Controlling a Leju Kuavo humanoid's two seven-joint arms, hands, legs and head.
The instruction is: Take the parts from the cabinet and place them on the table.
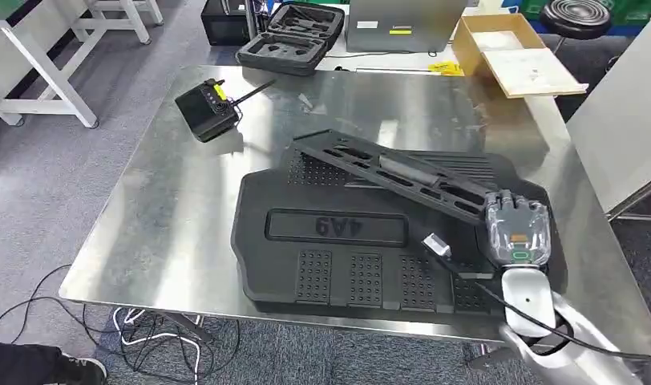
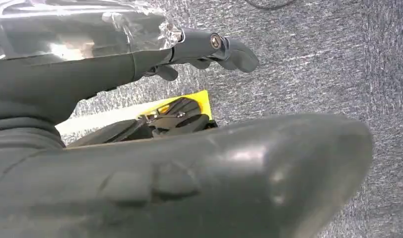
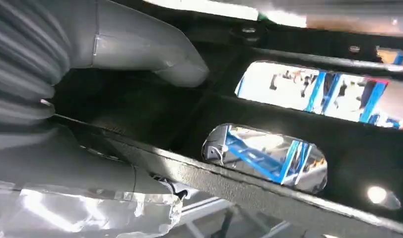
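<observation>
A large black moulded part (image 1: 338, 265) marked 4A9 lies flat on the steel table (image 1: 186, 200). Across its far side lies a long black slotted part (image 1: 386, 170), running from the middle of the table toward the right. My right hand (image 1: 515, 228) grips this part's right end, fingers over its top. In the right wrist view the grey thumb (image 3: 155, 54) sits close against the slotted part (image 3: 299, 114), whose openings show the room beyond. In the left wrist view my left hand (image 2: 204, 47) hangs over grey carpet, fingers held out and holding nothing.
A small black box with an antenna (image 1: 204, 108) stands at the table's far left. Beyond the table are an open black foam case (image 1: 294, 36) and a cardboard box (image 1: 507, 52). A white cabinet (image 1: 627, 120) stands to the right. Cables (image 1: 146, 337) lie on the floor.
</observation>
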